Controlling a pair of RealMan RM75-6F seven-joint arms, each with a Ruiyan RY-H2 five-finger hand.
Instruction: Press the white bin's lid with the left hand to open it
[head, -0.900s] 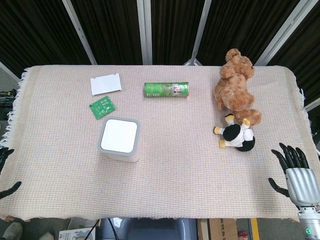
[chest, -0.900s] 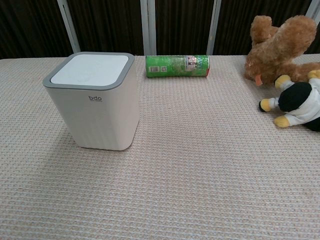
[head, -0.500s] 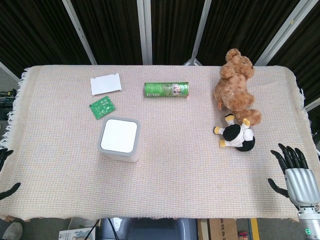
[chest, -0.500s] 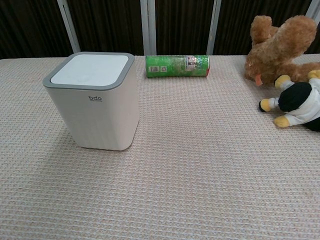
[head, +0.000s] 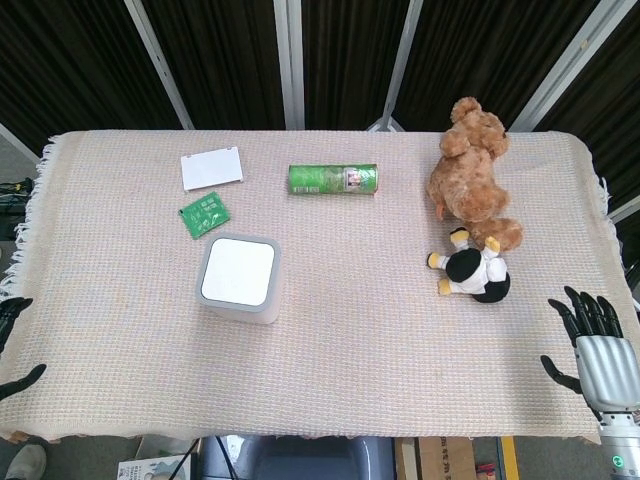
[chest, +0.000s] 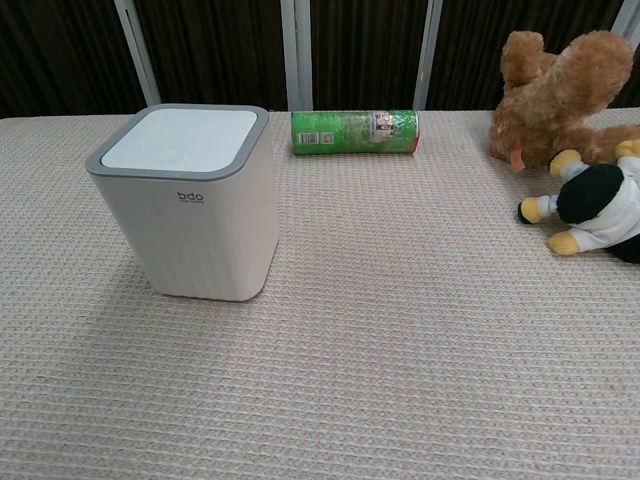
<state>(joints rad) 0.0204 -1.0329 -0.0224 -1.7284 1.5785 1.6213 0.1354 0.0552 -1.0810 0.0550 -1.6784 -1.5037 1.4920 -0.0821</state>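
The white bin (head: 238, 279) (chest: 185, 205) stands left of the table's middle, its flat white lid (head: 238, 271) (chest: 180, 138) lying level inside a grey rim, with nothing touching it. Only dark fingertips of my left hand (head: 12, 345) show at the left border of the head view, spread apart, well to the left of the bin and nearer the front edge. My right hand (head: 592, 352) is at the front right corner, fingers spread, holding nothing. The chest view shows neither hand.
A green can (head: 333, 180) (chest: 354, 132) lies on its side behind the bin. A white card (head: 212, 168) and a green packet (head: 204, 214) lie at the back left. A brown teddy bear (head: 470, 175) (chest: 560, 95) and a penguin plush (head: 474, 272) (chest: 592, 205) lie on the right.
My right hand has slid slightly to the right. The left fingertips have barely shifted. The bin and its lid are as before.
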